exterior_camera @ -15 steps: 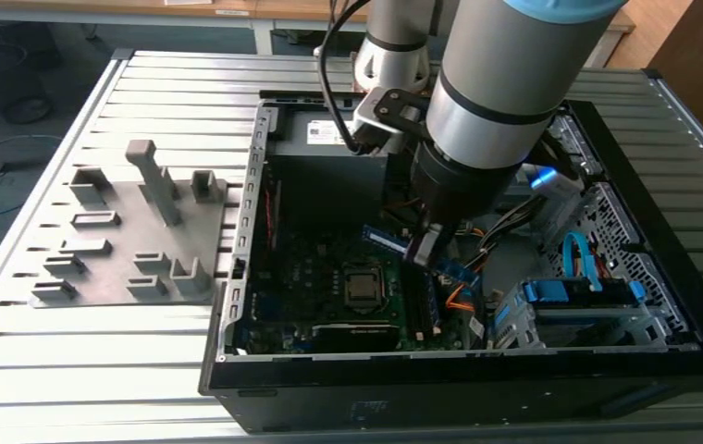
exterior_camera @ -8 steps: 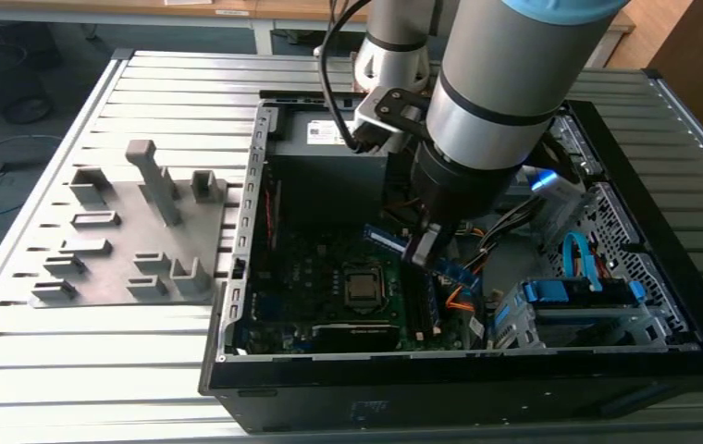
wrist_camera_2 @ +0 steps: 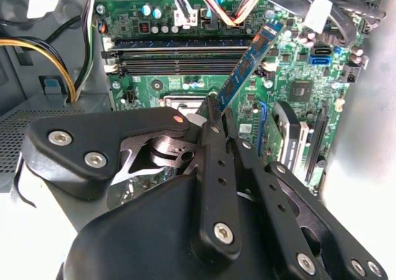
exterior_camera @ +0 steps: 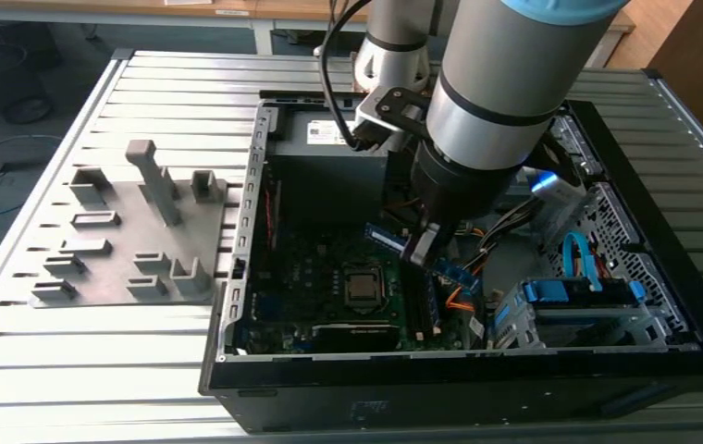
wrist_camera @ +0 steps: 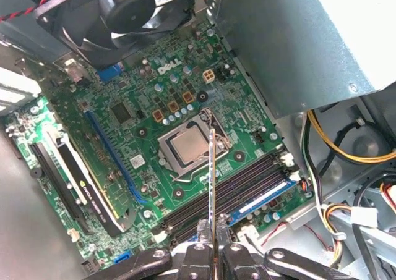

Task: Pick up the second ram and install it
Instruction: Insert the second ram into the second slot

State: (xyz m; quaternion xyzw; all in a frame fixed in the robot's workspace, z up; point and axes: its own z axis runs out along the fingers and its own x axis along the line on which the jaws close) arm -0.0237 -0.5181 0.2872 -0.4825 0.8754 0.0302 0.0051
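My black, two-fingered metal gripper (wrist_camera_2: 219,110) is pinched narrow on the second ram (wrist_camera_2: 247,63), a long, thin, flat blue-green circuit board. It hangs tilted above the row of long black memory slots (wrist_camera: 238,193), seated in none. The square silver processor socket (wrist_camera: 187,148) lies just beside those slots.

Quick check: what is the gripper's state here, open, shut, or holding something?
Gripper: shut on the second ram, which is held over the motherboard and not yet seated in a slot.
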